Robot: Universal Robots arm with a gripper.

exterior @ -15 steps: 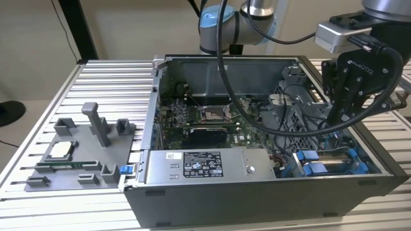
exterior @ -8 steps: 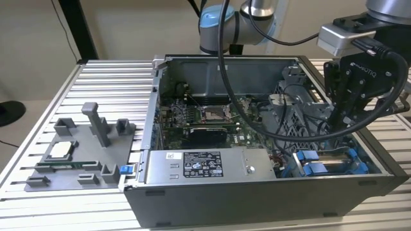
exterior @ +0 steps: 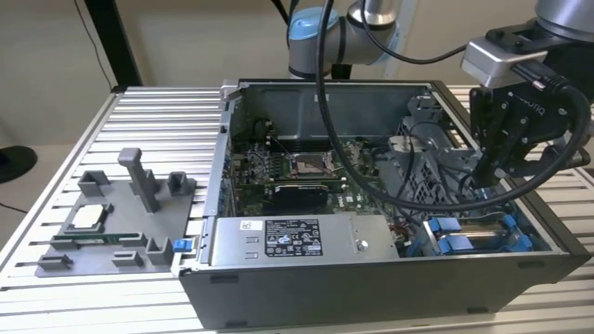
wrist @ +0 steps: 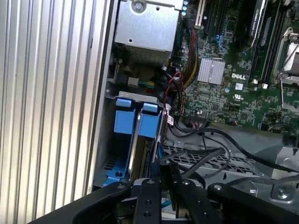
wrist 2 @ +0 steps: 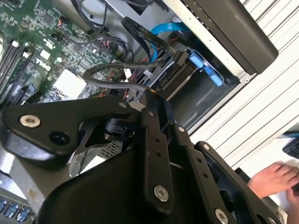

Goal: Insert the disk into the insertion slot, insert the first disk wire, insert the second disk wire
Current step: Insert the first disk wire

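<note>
My gripper (exterior: pixel 492 175) hangs low inside the open computer case (exterior: pixel 371 292), over the corner at the exterior view's right where the insertion slot (wrist: pixel 133 95) lies; my fingers (wrist: pixel 154 179) are drawn close together; a grey braided wire (wrist 2: pixel 112 81) runs straight into their tips, so I judge that I am pinching it, though the contact itself is hidden. The disk, as far as I can judge, already stands in the slot; its blue frame (wrist: pixel 127 122) shows upright between the bay walls, but its labelled face is out of sight. A black cable (wrist 2: pixel 159 39) ends in a connector (wrist 2: pixel 181 55) just beside a blue tab.

What worries me: the wire could twist or slip between my pads, so its plug meets the socket tilted and jams or bends a contact; the loose cables (wrist: pixel 210 154) lying over the perforated cage (wrist: pixel 219 163) are close enough to snag my fingers; any tug might unseat the black connector; my own hose (exterior: pixel 325 139) droops into the case and could drag across the motherboard (exterior: pixel 297 163).
</note>
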